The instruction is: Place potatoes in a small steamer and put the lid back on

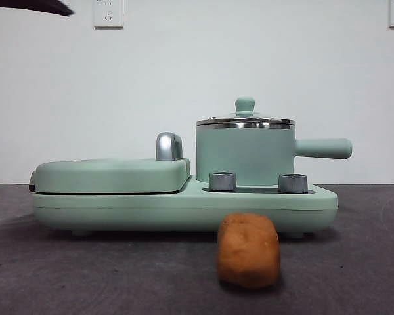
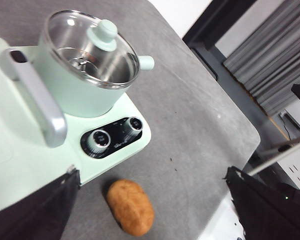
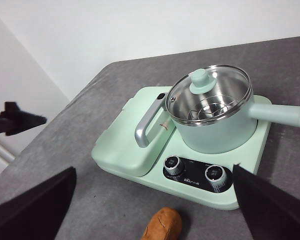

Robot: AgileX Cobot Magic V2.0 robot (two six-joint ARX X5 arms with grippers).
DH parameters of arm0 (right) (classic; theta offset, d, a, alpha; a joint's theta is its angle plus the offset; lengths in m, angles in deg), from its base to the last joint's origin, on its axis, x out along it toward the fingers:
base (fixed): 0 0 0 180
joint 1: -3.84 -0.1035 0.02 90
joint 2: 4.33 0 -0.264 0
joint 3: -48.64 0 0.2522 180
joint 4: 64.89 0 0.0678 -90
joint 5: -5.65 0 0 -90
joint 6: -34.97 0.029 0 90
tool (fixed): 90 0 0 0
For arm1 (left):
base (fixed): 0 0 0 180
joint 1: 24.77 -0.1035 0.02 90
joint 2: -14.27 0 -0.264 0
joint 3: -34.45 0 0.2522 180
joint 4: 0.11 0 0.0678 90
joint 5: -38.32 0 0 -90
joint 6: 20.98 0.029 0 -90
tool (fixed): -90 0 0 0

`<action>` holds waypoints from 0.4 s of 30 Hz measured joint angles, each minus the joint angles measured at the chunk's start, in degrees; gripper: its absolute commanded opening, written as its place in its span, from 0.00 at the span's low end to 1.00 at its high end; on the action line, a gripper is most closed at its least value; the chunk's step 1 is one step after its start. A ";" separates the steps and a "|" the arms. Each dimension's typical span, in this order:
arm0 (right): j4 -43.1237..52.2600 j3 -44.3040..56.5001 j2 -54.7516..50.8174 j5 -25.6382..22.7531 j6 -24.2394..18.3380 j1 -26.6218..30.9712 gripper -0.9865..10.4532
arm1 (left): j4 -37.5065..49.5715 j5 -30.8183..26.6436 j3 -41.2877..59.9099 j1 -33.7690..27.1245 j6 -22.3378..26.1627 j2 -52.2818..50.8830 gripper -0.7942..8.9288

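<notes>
The potato (image 1: 248, 249) is an orange-brown lump lying on the grey table in front of the appliance; it also shows in the left wrist view (image 2: 130, 207) and at the edge of the right wrist view (image 3: 162, 225). The small steamer (image 1: 245, 154) is a mint-green pot standing on the appliance's right side, with its handle (image 1: 323, 148) pointing right. The glass lid (image 1: 245, 122) sits shut on the pot (image 2: 82, 80), and its knob (image 3: 199, 80) is upright. My left gripper (image 2: 151, 175) and right gripper (image 3: 154, 170) are both open, empty, and high above the table.
The flat mint-green griddle (image 1: 111, 174) with a steel handle (image 1: 169, 146) lies shut left of the pot. Two steel dials (image 1: 222, 181) sit on the base (image 1: 151, 210). A black arm tip (image 1: 39, 5) shows at the top left corner. The table edge (image 2: 242, 155) is near.
</notes>
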 measured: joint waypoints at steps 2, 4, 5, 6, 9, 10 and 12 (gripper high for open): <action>-0.02 0.00 0.00 0.00 0.00 0.00 0.52 | -0.07 0.02 -2.01 0.83 0.35 3.50 0.57; -0.02 0.00 0.00 0.00 0.00 0.00 0.52 | -0.55 0.00 -4.83 1.68 0.59 7.98 0.57; 0.00 0.00 0.00 0.00 0.00 0.00 0.52 | -1.09 -0.04 -6.32 2.08 0.81 10.03 0.57; 0.00 0.00 0.00 0.00 0.00 0.00 0.52 | -2.51 -0.22 -8.41 2.56 1.25 12.46 0.57; 0.00 0.00 0.00 0.00 0.00 0.00 0.52 | -8.31 -2.84 -15.82 4.37 3.63 19.45 0.57; 0.00 0.00 0.00 0.00 0.00 0.00 0.52 | -11.30 -4.70 -19.58 5.25 5.11 22.58 0.57; -0.02 0.00 0.00 0.00 0.00 0.00 0.52 | -15.98 -8.52 -25.88 6.69 7.87 27.61 0.57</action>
